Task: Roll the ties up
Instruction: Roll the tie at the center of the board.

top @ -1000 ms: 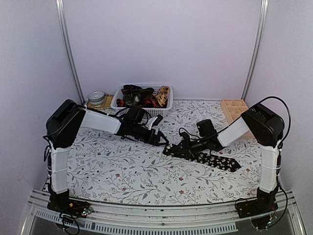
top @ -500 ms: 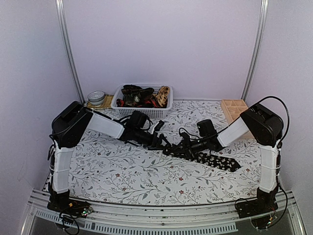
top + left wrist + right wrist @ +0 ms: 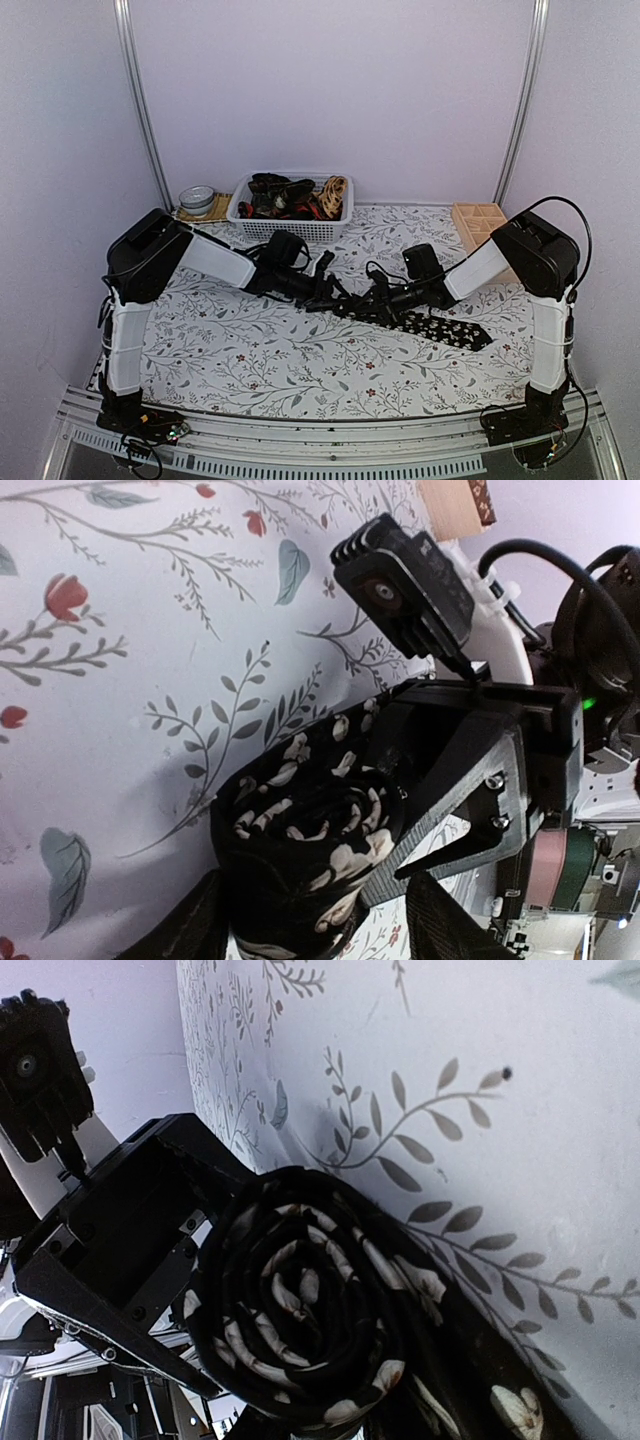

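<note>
A black tie with pale flower specks lies mid-table, its left end wound into a roll (image 3: 350, 303) and its flat tail (image 3: 450, 328) running to the right. My right gripper (image 3: 366, 300) is shut on the roll from the right; its dark finger (image 3: 470, 790) presses against the coil. My left gripper (image 3: 333, 296) has come in from the left and stands open around the roll (image 3: 300, 840), one finger (image 3: 190, 930) on each side, the right-hand one with a gap. The right wrist view shows the spiral end of the roll (image 3: 310, 1300) close up. More ties (image 3: 285, 195) fill the basket.
A white basket (image 3: 290, 229) stands at the back centre, with a stack of round bowls (image 3: 198, 199) to its left. A wooden compartment tray (image 3: 478, 222) sits at the back right. A floral cloth (image 3: 240, 350) covers the table.
My left arm has reached right until its fingers straddle the roll, and its jaws have narrowed. The right gripper and the tie have stayed in place.
</note>
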